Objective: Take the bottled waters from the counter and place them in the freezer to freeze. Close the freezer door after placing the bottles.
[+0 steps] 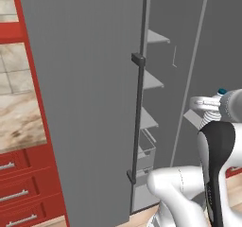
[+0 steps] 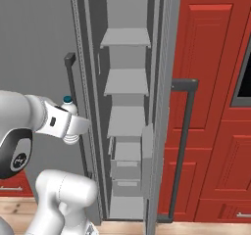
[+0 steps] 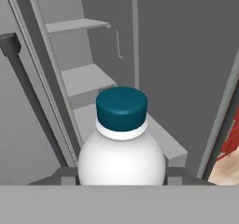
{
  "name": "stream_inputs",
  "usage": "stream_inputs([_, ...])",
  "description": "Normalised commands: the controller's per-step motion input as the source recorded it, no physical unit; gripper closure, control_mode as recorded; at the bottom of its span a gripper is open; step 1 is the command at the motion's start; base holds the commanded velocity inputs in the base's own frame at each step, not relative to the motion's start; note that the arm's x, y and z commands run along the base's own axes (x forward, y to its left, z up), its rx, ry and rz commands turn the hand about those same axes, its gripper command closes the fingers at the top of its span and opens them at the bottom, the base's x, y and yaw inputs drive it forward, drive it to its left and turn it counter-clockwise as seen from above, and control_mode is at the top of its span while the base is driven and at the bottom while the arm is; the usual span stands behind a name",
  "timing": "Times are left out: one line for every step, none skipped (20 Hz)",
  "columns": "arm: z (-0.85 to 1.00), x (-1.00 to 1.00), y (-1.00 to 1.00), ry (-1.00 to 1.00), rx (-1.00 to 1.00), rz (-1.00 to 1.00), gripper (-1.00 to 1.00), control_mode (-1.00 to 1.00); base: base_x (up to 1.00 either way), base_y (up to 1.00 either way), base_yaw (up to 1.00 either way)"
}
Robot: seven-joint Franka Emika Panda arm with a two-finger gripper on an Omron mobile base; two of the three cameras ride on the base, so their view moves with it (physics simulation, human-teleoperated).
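From behind and left of the arm, we look forward and down past the closed fridge door [image 1: 90, 103], which fills the frame's middle, with the counter [image 1: 21, 119] at the left edge. From behind and right we face straight into the freezer [image 2: 126, 116], its shelves centre frame. Both views share those shelves. The hand camera sits close behind the gripper [image 3: 121, 174], staring along the bottled water [image 3: 121, 148] towards the same shelves, upper left.
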Motion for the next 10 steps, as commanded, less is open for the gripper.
stream_inputs([0.0,0.0,0.0,0.0,0.0,0.0,1.0,1.0,0.38,-0.09,0.07])
stream_inputs([0.0,0.0,0.0,0.0,0.0,0.0,1.0,1.0,0.41,-0.07,0.07])
stream_inputs([0.0,0.0,0.0,0.0,0.0,0.0,1.0,1.0,0.4,-0.06,0.08])
stream_inputs([0.0,0.0,0.0,0.0,0.0,0.0,1.0,1.0,0.42,-0.06,0.08])
stream_inputs([0.0,0.0,0.0,0.0,0.0,0.0,1.0,1.0,0.46,-0.05,0.08])
stream_inputs([0.0,0.0,0.0,0.0,0.0,0.0,1.0,1.0,0.46,-0.05,0.08])
stream_inputs([0.0,0.0,0.0,0.0,0.0,0.0,1.0,1.0,0.49,-0.04,0.07])
stream_inputs([0.0,0.0,0.0,0.0,0.0,0.0,1.0,1.0,0.49,-0.01,0.06])
stream_inputs([0.0,0.0,0.0,0.0,0.0,0.0,1.0,1.0,0.44,0.0,0.05])
stream_inputs([0.0,0.0,0.0,0.0,0.0,0.0,1.0,1.0,0.33,-0.01,0.03])
